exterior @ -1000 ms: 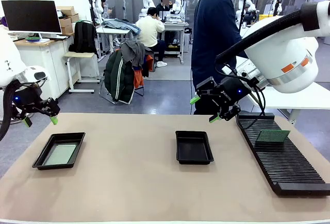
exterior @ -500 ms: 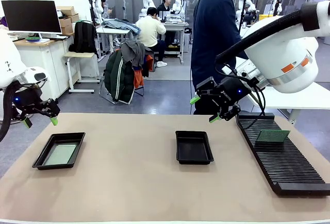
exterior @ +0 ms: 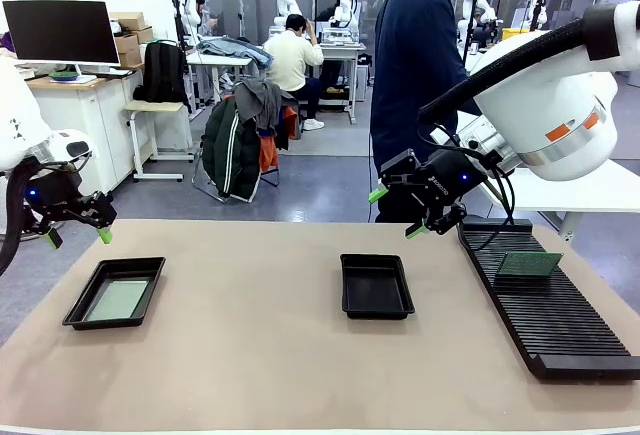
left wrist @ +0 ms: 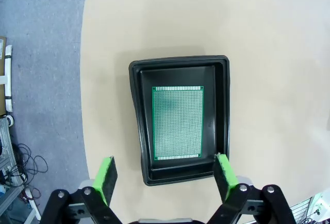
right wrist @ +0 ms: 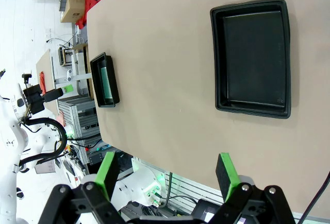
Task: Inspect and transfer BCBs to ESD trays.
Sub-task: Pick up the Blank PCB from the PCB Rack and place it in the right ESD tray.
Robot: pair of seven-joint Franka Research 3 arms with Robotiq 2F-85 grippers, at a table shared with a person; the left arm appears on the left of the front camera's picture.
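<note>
Left gripper (exterior: 77, 235): jaws spread wide with nothing between them, hovering above the left end of the table (exterior: 250, 365), just behind the left ESD tray (exterior: 75, 317). In the left wrist view the green pads (left wrist: 107, 171) stand either side of that tray's near rim, clear of it

Right gripper (exterior: 397, 212): jaws apart and empty, raised over the table's far edge, between the middle ESD tray (exterior: 377, 312) and the slotted rack (exterior: 555, 325)

Left ESD tray: black, shallow, one BCB (left wrist: 178, 122) lying flat on its floor, inside the rim on all sides

Middle ESD tray: black, bare floor showing, near the table's centre

Slotted rack: long, black, ribbed, along the table's right side; a second BCB (exterior: 528, 263) rests on the ribs near its far end

Person (exterior: 415, 65): dark blue top, standing at the far edge behind the right gripper
</note>
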